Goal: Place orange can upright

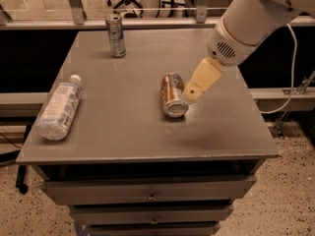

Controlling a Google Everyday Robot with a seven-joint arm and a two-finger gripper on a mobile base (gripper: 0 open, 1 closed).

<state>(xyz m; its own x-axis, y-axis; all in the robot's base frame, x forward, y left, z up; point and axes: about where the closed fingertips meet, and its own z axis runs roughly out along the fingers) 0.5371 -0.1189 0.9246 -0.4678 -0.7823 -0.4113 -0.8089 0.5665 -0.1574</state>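
The orange can (172,94) lies on its side near the middle of the grey table top (133,127), one silver end facing the front. My gripper (193,93) comes down from the upper right on the white arm (246,23). Its pale tip is right next to the can's right side, near the front end. I cannot tell whether it touches the can.
A tall slim silver-blue can (116,35) stands upright at the back left. A clear plastic bottle with a white cap (59,107) lies on its side near the left edge. Drawers sit below the table's front edge. A cable hangs at the right.
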